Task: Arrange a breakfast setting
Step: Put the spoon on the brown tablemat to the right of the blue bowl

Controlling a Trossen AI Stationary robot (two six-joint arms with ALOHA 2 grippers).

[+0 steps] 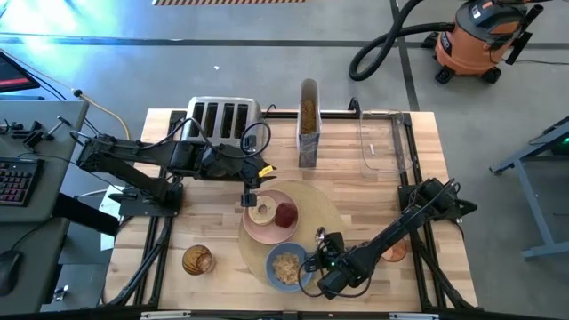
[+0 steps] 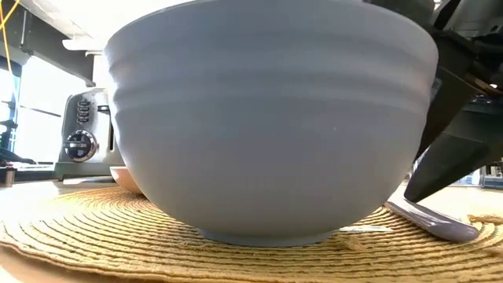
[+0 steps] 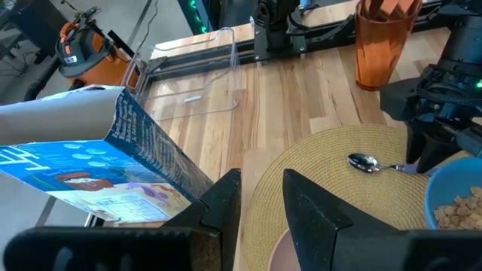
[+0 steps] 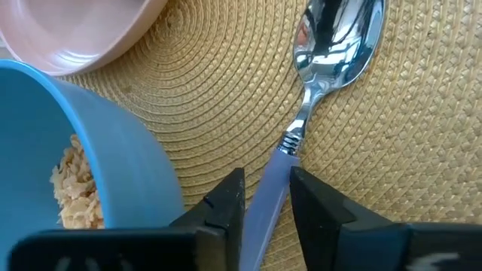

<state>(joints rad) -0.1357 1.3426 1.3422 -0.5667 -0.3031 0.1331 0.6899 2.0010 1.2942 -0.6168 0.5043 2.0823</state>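
A round tan placemat [image 1: 311,209] carries a pink plate [image 1: 252,233] with a tan bagel [image 1: 261,212] and a red fruit [image 1: 285,214]. Nearer, a blue bowl [image 1: 271,258] holds beige flakes [image 1: 286,267]. To the bowl's right a small metal spoon [image 1: 321,236] with a lilac handle lies on the mat. My right gripper [image 4: 267,211] is closing on that handle beside the bowl [image 4: 98,150]. My left gripper [image 3: 262,199] hangs above the plate's far edge, narrowly open with nothing between its fingers. My right gripper has the spoon's lilac handle [image 4: 265,197] between its two fingers, some way behind the neck. The fingers slant down from the table's near right and lie roughly along the handle. The spoon's metal head [image 4: 331,38] and its handle [image 2: 440,224] rest on the placemat.
A steel toaster [image 1: 222,120], a tall open cereal carton [image 1: 308,124] and a clear tray [image 1: 382,142] stand along the far edge. An orange cup [image 1: 394,252] is under the right arm, a brown glass [image 1: 197,260] near left. The blue printed carton [image 3: 113,165] shows beside the left fingers.
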